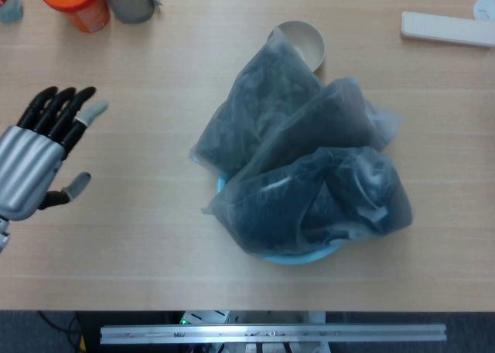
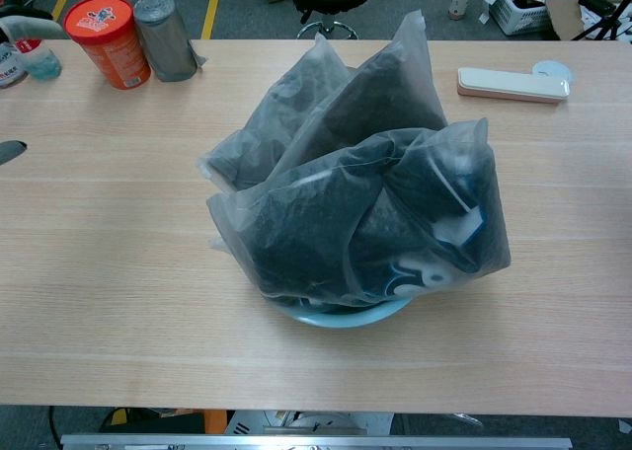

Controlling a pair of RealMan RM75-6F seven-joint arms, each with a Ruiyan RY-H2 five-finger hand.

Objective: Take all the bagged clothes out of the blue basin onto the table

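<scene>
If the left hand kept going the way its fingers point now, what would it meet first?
Probably the gray can beside the orange tub; before that, only bare table lies ahead of the left hand. Its height is unclear.

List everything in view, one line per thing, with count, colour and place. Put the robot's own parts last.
bagged clothes: three, dark clothes in translucent bags, piled in and over the basin at table centre
blue basin: one, light blue, under the bags, only its rim showing
orange canister: one, orange with red lid, far left corner
grey can: one, grey, right beside the orange canister
water bottle: one, clear with red label, far left edge
small bowl: one, cream, behind the bags
flat case: one, white and beige, far right
table: one, light wood
left robot hand: one, silver with black fingers, spread open above the table's left side, holding nothing
right robot hand: not in view
</scene>
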